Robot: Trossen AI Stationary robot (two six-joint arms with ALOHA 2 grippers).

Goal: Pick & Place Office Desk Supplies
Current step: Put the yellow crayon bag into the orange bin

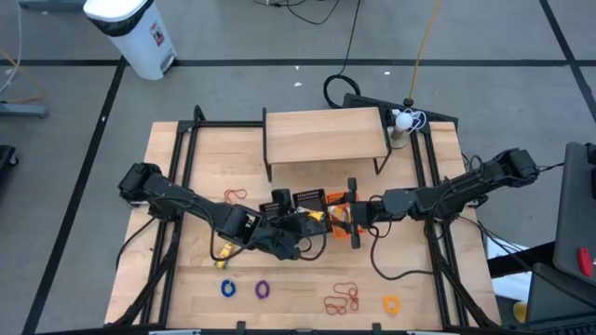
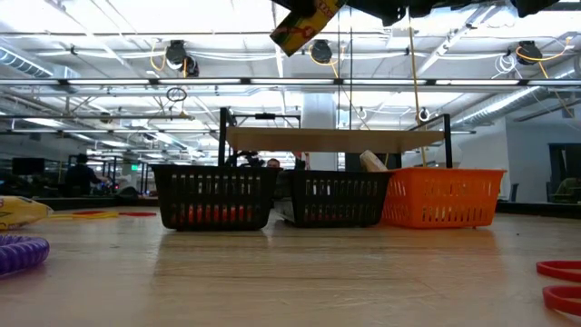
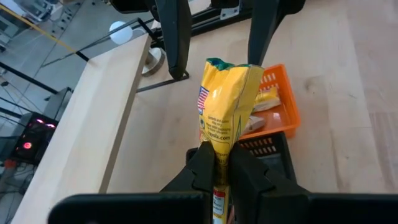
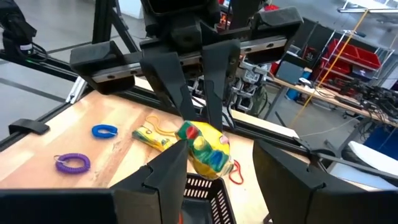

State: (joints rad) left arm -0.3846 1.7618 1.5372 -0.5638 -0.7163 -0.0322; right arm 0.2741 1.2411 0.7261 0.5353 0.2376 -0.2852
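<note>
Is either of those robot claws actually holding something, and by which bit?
Yes. The left gripper pinches a yellow crinkly packet by its lower end, above the baskets. The right gripper is open and holds nothing.

The high view looks straight down on the whole table [image 1: 186,279]. The low view looks level across it. Both wrist views are close to the yellow packet [image 3: 227,106], seen from opposite sides.

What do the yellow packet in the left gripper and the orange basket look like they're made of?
Yellow packet: probably thin glossy plastic film or foil, since it creases and shines, pinched in the left gripper. Orange basket: likely moulded matte plastic, given its uniform colour and slotted mesh walls.
</note>
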